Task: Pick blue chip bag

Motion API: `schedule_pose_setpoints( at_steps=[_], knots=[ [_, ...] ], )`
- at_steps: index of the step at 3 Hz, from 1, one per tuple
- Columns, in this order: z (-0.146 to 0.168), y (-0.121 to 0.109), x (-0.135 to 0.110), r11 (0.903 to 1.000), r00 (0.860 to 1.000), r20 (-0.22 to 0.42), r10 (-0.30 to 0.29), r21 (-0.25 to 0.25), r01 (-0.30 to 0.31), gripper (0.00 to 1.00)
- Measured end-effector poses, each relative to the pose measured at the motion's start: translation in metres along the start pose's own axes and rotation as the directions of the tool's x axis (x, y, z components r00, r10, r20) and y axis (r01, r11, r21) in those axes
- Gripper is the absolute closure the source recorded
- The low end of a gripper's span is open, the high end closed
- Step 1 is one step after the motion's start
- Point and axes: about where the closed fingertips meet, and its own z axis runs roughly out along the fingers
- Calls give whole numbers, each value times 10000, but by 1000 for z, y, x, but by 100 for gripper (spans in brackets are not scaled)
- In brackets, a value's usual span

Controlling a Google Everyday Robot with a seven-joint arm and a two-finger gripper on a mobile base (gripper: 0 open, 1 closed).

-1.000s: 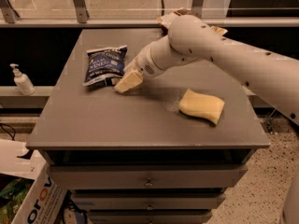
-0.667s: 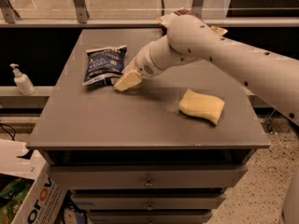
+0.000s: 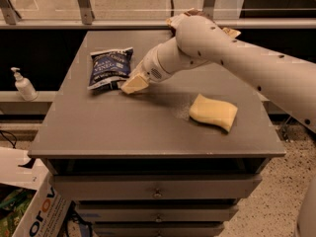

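Observation:
The blue chip bag (image 3: 110, 67) lies flat on the grey table (image 3: 148, 127) at the back left, dark navy with white lettering. My gripper (image 3: 132, 84) is low over the table, right at the bag's lower right corner, with the white arm reaching in from the right. It touches the bag, but whether it has closed on it I cannot tell.
A pale yellow sponge (image 3: 213, 112) lies on the table to the right. A brown-and-white bag (image 3: 183, 18) sits at the back, mostly behind my arm. A soap pump bottle (image 3: 22, 84) stands on a ledge to the left. A cardboard box (image 3: 34, 216) is on the floor at lower left.

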Motion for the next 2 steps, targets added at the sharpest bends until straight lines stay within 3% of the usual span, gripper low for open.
schedule_pose_setpoints(
  at_steps=[1,2],
  knots=[
    [0,0,0,10000,10000,1,-1,-1,1,100],
    [-11,29,-62,9987,9969,631,-474,-165,485,100]
  ],
)
